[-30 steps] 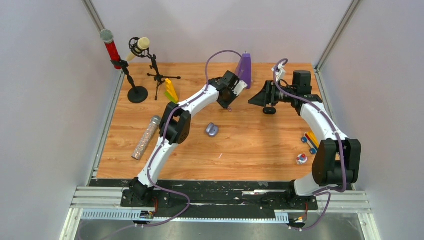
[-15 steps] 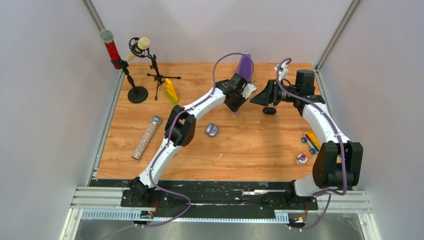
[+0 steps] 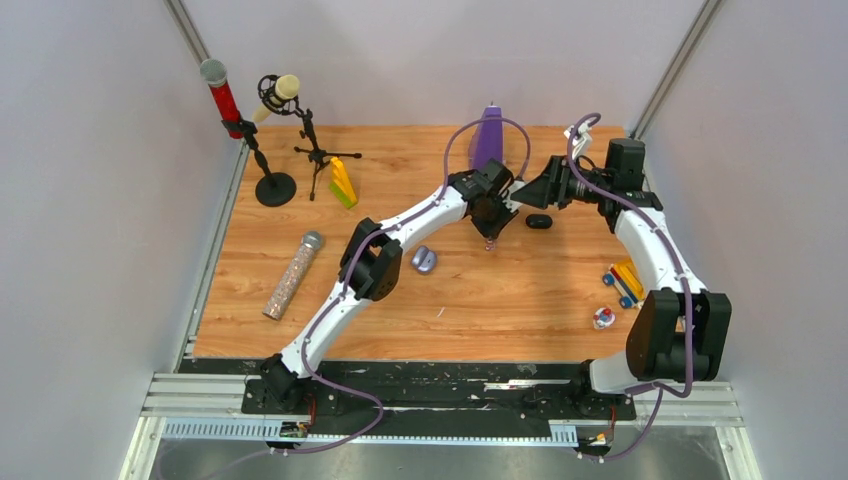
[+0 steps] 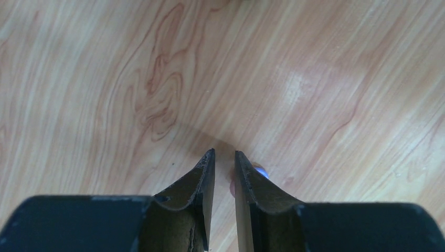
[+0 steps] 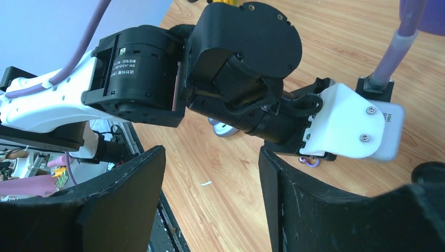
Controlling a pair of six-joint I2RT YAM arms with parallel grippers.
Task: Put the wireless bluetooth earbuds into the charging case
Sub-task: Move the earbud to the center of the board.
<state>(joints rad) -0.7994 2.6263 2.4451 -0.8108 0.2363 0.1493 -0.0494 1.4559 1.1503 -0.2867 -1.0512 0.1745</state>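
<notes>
A pale purple earbud sits at the very tips of the left gripper. The fingers stand almost together, with only a thin slit between them. The bud is pinched there, and part of it peeks out past the right-hand finger. From above, the bud is a tiny purple speck under this gripper, which points down over the middle of the wooden table. Whether the bud touches the wood cannot be told.

The pale purple case lies on the table to the near left of the left gripper, clearly apart from it. The black case lies to the gripper's right, near it and just on the near side of the right gripper. What either case has inside is too small to make out.

The right gripper is spread wide with nothing between its fingers. It faces the left arm's wrist from the right.

A purple cone stands at the far edge behind both grippers. A glittery microphone lies well off to the left.
</notes>
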